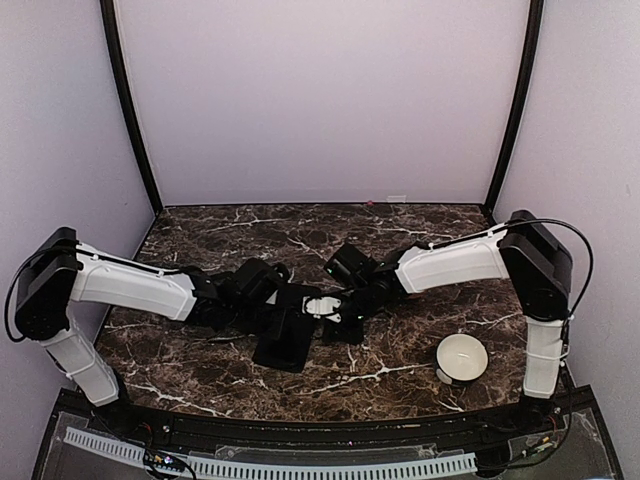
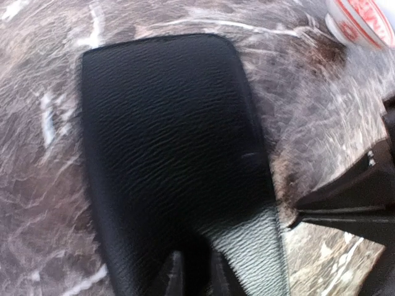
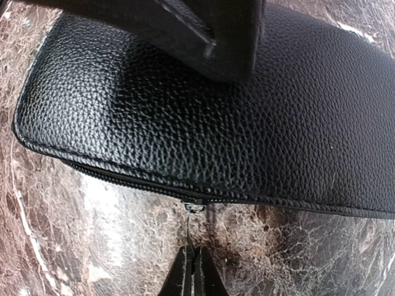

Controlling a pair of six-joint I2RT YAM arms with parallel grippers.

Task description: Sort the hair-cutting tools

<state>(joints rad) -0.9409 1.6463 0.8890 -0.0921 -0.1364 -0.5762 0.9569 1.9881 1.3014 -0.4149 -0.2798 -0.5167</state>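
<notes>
No hair-cutting tools are in view. A flat black leather case (image 1: 283,342) lies zipped on the marble table, and it fills the left wrist view (image 2: 166,135) and the right wrist view (image 3: 203,117). My left gripper (image 2: 197,271) sits low over the case's middle. Its fingers (image 2: 176,274) stand a little apart, with only dark case surface between them. My right gripper (image 3: 193,262) is at the case's long side, shut on the thin metal zipper pull (image 3: 189,225). The slider (image 3: 195,207) sits partway along the zip.
A white bowl (image 1: 461,357) stands on the table to the right of the case, near the right arm's base; its orange-and-white rim (image 2: 361,18) shows at the left wrist view's top right. The two arms meet over the case at the table's middle.
</notes>
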